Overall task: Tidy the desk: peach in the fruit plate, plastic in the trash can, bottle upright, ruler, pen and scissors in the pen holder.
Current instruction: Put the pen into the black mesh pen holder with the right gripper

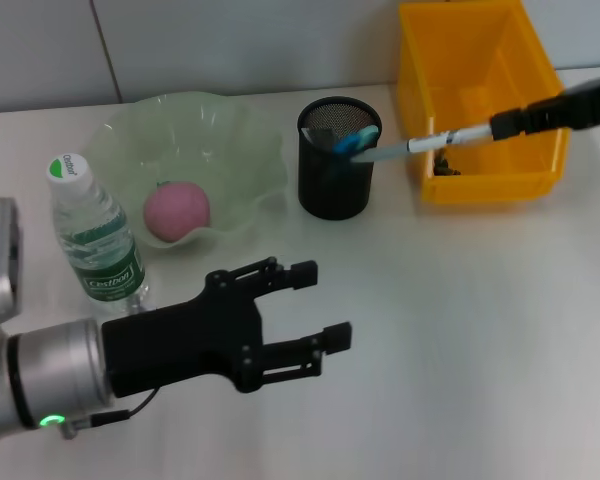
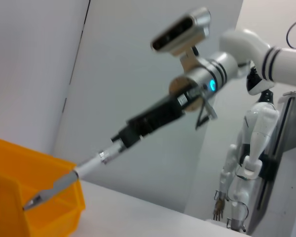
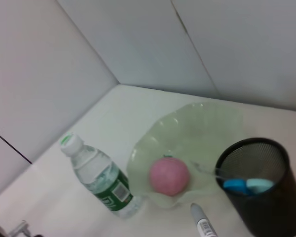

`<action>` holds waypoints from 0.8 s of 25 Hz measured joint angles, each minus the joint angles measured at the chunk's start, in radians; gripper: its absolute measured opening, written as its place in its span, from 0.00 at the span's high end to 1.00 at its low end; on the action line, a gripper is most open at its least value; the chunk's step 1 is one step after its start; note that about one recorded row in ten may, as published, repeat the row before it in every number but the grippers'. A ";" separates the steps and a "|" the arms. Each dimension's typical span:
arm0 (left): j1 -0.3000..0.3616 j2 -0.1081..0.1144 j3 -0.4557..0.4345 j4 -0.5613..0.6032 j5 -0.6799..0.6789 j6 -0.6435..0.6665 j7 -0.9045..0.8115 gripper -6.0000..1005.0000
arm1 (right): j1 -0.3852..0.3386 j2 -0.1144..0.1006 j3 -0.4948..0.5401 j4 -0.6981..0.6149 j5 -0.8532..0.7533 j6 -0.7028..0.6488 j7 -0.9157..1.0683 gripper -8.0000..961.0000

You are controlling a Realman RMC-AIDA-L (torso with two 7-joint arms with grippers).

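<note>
1. Because the pen [image 1: 435, 141] must drop tip-first into the holder [image 1: 338, 157], the right gripper [image 1: 520, 122] clenches its back end and carries it slanting tip-down above the desk [image 1: 460, 330], tip aimed at the holder's mouth.
2. While the tip sits at the rim, the rest of the pen spans the gap over the front corner of the yellow bin [image 1: 480, 100]; tilting it more upright looks like the next need, or it may catch on the rim.
3. Inside the holder, blue scissor handles [image 1: 358, 137] already stand, so room is tight on that side.
4. Left gripper [image 1: 305, 310] hovers low over the near desk, fingers spread and holding nothing, apparently waiting out of the way.
5. Beside it, the bottle [image 1: 95, 235] stands upright, cap on.
6. Behind that, the peach [image 1: 177, 210] rests in the plate [image 1: 230, 140].
7. Something dark lies in the bin; I cannot tell if it is the plastic.
8. No ruler is clearly visible.
</note>
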 joint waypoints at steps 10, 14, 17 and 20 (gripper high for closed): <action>-0.001 -0.001 -0.074 -0.055 0.040 -0.085 0.047 0.21 | 0.246 -0.033 -0.003 -0.070 -0.257 -0.029 0.115 0.84; 0.000 -0.001 -0.068 -0.056 0.041 -0.086 0.048 0.21 | 0.332 -0.040 -0.048 -0.075 -0.341 -0.021 0.151 0.84; 0.000 -0.001 -0.068 -0.056 0.041 -0.087 0.048 0.21 | 0.396 -0.041 -0.098 -0.059 -0.406 0.002 0.177 0.84; 0.002 -0.001 -0.067 -0.056 0.041 -0.095 0.048 0.21 | 0.455 -0.034 -0.141 -0.017 -0.477 0.036 0.198 0.84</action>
